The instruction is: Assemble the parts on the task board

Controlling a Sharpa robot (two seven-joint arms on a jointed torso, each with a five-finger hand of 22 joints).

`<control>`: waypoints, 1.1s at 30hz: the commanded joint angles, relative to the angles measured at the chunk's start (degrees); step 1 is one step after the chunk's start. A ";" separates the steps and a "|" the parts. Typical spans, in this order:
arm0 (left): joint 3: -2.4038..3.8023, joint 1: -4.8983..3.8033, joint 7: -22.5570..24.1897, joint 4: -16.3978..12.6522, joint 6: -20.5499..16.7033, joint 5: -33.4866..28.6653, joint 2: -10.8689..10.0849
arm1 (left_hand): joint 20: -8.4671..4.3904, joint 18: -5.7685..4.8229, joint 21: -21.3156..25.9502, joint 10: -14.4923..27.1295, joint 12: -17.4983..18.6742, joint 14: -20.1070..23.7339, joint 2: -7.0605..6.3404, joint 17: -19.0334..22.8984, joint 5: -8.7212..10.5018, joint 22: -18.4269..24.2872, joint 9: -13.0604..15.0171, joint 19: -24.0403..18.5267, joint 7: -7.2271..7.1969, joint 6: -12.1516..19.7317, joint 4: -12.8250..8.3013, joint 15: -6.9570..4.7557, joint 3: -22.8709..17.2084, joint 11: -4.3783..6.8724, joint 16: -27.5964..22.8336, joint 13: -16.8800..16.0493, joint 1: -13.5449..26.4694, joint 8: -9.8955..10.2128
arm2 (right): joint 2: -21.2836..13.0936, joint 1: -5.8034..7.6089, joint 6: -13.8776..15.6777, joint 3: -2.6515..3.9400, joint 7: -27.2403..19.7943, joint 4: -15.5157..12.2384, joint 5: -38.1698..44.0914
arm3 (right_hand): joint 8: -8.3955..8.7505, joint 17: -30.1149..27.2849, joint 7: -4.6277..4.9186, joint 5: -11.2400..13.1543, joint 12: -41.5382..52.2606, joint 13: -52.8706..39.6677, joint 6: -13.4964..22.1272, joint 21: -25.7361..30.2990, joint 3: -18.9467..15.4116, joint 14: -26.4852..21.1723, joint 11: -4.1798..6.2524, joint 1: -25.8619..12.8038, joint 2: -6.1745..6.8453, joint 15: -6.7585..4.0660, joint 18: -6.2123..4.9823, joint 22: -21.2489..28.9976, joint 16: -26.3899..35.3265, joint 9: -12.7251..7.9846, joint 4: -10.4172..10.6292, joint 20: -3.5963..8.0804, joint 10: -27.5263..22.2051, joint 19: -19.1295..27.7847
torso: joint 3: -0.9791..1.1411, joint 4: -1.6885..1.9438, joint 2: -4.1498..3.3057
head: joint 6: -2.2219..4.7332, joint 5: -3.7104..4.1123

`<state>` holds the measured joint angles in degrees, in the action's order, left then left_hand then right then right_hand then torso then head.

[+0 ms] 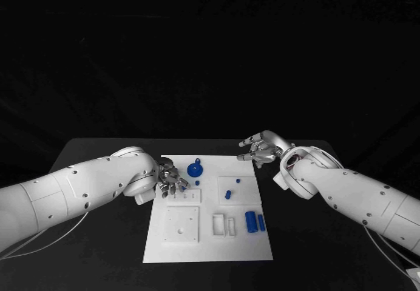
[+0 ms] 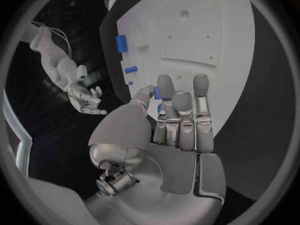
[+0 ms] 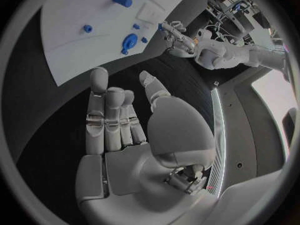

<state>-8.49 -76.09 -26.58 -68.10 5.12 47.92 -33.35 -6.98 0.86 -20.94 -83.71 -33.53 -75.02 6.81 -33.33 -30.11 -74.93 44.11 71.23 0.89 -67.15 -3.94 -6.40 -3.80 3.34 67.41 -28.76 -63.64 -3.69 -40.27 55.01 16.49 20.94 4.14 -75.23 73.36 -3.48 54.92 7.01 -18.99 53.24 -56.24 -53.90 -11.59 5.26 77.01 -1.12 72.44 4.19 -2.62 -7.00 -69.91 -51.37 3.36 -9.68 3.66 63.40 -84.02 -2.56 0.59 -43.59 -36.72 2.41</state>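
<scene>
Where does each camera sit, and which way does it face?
Head view: on the robot's head, looking down at the task board; left arm and right arm show.
Left wrist view: behind the left robot hand, facing the board.
Right wrist view: behind the right robot hand, facing the board.
All share the board.

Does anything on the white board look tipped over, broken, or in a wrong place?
Nothing stands out. One blue part is in the left hand; the others lie on the task board, none visibly broken or off it. The left hand is over the board's edge.
</scene>
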 commanded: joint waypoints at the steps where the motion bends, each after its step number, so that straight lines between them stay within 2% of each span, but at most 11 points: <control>1: 0.38 -0.19 8.07 -0.75 5.01 -10.83 -0.81 | -0.20 0.47 -0.35 0.55 -0.02 0.28 1.41 0.14 0.53 -1.09 0.10 -0.32 0.10 0.05 -9.95 0.03 -9.55 -0.06 0.10 -0.12 -0.62 -0.20 | 0.40 -0.22 0.00 0.00 -4.54 -1.83 5.58 | 0.06 0.55 -0.05 0.84 0.46 -0.34 -1.42 -0.40 0.95 0.33 0.18 0.15 -0.67 -0.26 -0.71 -0.34 -0.66 0.10 -1.46 0.23 0.55 -1.87 | 0.04 0.12 0.01 | 0.23 0.33; 5: 0.65 -0.38 13.71 -1.78 6.75 -17.40 -2.13 | -0.41 0.12 -0.15 1.15 -0.41 0.63 1.68 0.08 0.86 -1.09 0.23 -0.52 0.15 0.28 -9.91 -0.03 -9.49 -0.02 0.34 -0.39 -0.84 -0.21 | 0.66 -0.44 -0.19 -0.18 -6.19 -3.89 8.64 | 0.02 1.30 -0.14 1.32 1.03 -0.90 -2.83 -0.94 2.50 0.62 0.28 -0.02 -0.96 -0.35 -0.74 -1.01 -1.36 0.14 -3.33 0.32 1.07 -1.85 | 0.01 0.20 0.02 | 0.40 0.48; 7: 0.72 -0.46 16.39 -2.32 7.75 -20.24 -2.83 | -0.38 0.07 -0.05 1.50 -0.49 0.89 1.86 0.05 1.04 -1.09 0.52 -0.69 0.15 0.39 -9.81 0.01 -9.48 0.02 0.39 -0.46 -0.82 -0.25 | 0.82 -0.54 -0.63 -0.40 -6.69 -4.99 10.10 | 0.02 1.37 -0.13 1.33 1.06 -0.95 -2.86 -0.98 2.63 0.63 0.28 -0.09 -0.98 -0.34 -0.75 -1.09 -1.41 0.15 -3.51 0.32 1.09 -1.83 | -0.02 0.15 0.01 | 0.50 0.45; 8: 0.74 -0.49 17.52 -2.57 8.21 -21.41 -3.16 | -0.38 -0.03 0.07 1.92 -0.88 1.28 1.95 -0.04 1.11 -1.12 1.55 -0.92 0.20 0.72 -9.75 0.02 -9.40 0.06 0.64 -0.70 -0.83 -0.33 | 0.92 -0.58 -0.87 -0.56 -6.86 -5.49 10.78 | -0.02 1.64 -0.10 1.46 1.22 -1.18 -2.91 -1.10 3.04 0.69 0.26 -0.40 -1.10 -0.31 -0.79 -1.42 -1.58 0.16 -4.15 0.28 1.18 -1.74 | -0.03 0.14 0.01 | 0.53 0.44; 12: 0.79 -0.55 21.24 -3.36 9.82 -25.32 -4.28 | -0.33 -0.12 0.09 3.02 -1.71 1.93 2.21 0.06 1.01 -1.14 4.13 -1.31 0.09 1.10 -9.67 0.08 -9.77 0.06 1.21 -0.97 -0.37 -0.27 | 1.44 -0.66 -2.65 -1.32 -7.04 -7.14 13.40 | 0.02 1.85 -0.06 1.67 1.27 -1.29 -2.86 -1.15 3.26 0.72 0.24 -0.33 -1.18 -0.29 -0.81 -1.62 -1.76 0.14 -4.55 0.27 1.19 -1.71 | -0.11 0.17 0.02 | 0.54 0.50; 13: 0.79 -0.55 21.74 -3.45 10.11 -25.84 -4.43 | -0.28 -0.11 0.10 3.25 -2.06 2.14 2.31 0.16 0.95 -1.11 5.11 -1.49 0.12 1.29 -9.72 0.09 -9.94 0.06 1.43 -1.02 -0.17 -0.23 | 1.55 -0.67 -3.01 -1.50 -7.02 -7.37 13.72 | 0.06 1.93 -0.04 1.75 1.37 -1.40 -2.39 -1.21 3.30 0.71 0.23 -0.24 -1.16 -0.28 -0.81 -1.70 -1.82 0.11 -4.72 0.26 1.24 -1.69 | -0.12 0.19 0.02 | 0.55 0.51; 19: 0.80 -0.57 23.96 -3.91 11.81 -28.16 -5.17 | -0.27 -0.09 -0.02 3.62 -2.28 2.37 2.57 0.36 0.96 -1.14 5.93 -1.58 0.16 1.40 -9.82 0.16 -10.20 0.08 1.66 -0.93 0.08 -0.23 | 2.29 -0.73 -4.81 -2.84 -6.74 -8.60 15.05 | 0.09 2.12 0.02 1.84 1.58 -1.67 -1.60 -1.41 3.25 0.72 0.16 -0.36 -1.19 -0.23 -0.83 -2.06 -1.97 0.08 -5.04 0.22 1.24 -1.64 | -0.13 0.19 -0.01 | 0.67 0.46; 24: 0.80 -0.57 24.67 -4.05 12.66 -28.72 -5.37 | -0.26 -0.09 -0.01 3.71 -2.30 2.41 2.57 0.38 0.96 -1.14 6.00 -1.62 0.17 1.40 -9.84 0.17 -10.21 0.09 1.69 -0.93 0.09 -0.23 | 2.54 -0.87 -5.06 -3.27 -6.64 -9.35 15.44 | 0.08 2.20 0.07 1.25 1.65 -1.80 -1.08 -1.41 3.20 0.70 0.14 -0.32 -1.23 -0.21 -0.88 -2.27 -2.01 0.07 -5.20 0.19 1.26 -1.63 | -0.10 0.19 0.01 | 0.70 0.34; 33: 0.80 -0.56 24.97 -4.31 13.61 -28.97 -5.44 | -0.24 -0.09 -0.07 3.90 -2.49 2.59 2.57 0.47 0.98 -1.16 6.22 -1.74 0.19 1.47 -9.95 0.20 -10.26 0.07 1.84 -0.94 0.09 -0.19 | 2.77 -1.14 -3.95 -3.47 -6.72 -10.40 15.66 | 0.08 2.31 0.08 0.13 1.63 -1.85 -1.05 -1.42 3.56 0.74 0.15 -0.58 -1.27 -0.23 -0.92 -2.54 -2.07 0.06 -5.35 0.19 1.27 -1.65 | -0.02 0.11 0.02 | 0.81 0.16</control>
<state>-7.74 -76.58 -3.32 -72.25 16.75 20.37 -38.84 -7.28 0.86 -20.94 -80.24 -35.77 -72.86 8.09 -32.95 -28.78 -74.91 50.21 69.90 1.32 -65.67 -4.28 -6.13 -4.31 3.36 68.97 -29.67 -62.65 -3.72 -37.60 53.94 12.82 17.48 -1.86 -85.39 87.82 -3.49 57.14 6.97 -18.73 54.56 -58.00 -55.31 -12.89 8.72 77.27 -1.03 72.01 3.36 -2.88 -7.15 -72.41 -53.13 3.41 -14.94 3.66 64.29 -84.03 -2.65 0.72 -43.58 -35.94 2.59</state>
